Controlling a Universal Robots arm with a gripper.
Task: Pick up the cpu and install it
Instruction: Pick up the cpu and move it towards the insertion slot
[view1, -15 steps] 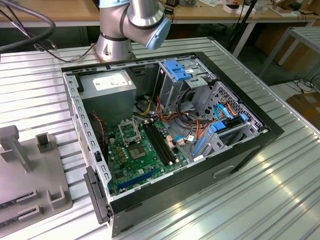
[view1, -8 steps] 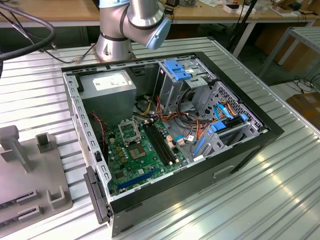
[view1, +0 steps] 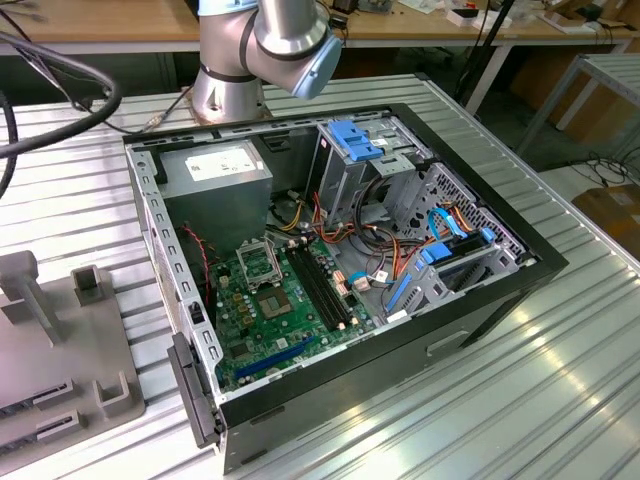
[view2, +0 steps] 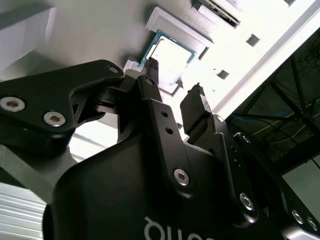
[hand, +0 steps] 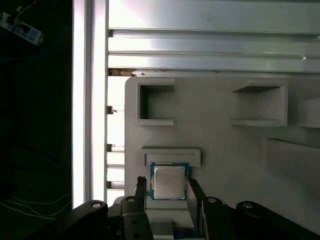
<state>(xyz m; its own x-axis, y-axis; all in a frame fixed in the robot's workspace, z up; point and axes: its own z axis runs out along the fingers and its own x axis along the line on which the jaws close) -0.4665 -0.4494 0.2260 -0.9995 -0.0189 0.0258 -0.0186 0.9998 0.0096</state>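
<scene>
So the cpu is sitting flat in a shallow pocket of a pale grey tray, silver top up, with a thin green edge showing around it. It hasn't been lifted, and it's nowhere near the computer.

The gripper is right over it with its jaws spread. In the first wrist view one of the black fingers sits on each side of the chip, so they bracket it without clamping. The gap is small on both sides and one finger looks just about against the edge, but I wouldn't call it a grip. It's the same in the second wrist view: the gripper is wide, the chip is past the tips, and nothing is pinched between them.

In the exterior view the open black case lies on its side on a ribbed metal table. The green motherboard faces up inside, with the metal-framed socket near its middle and the long black memory slots just beside it. The grey tray is off to the exterior view's left, well apart from the case. The arm rises from behind the case and its upper part runs out of the picture.
</scene>
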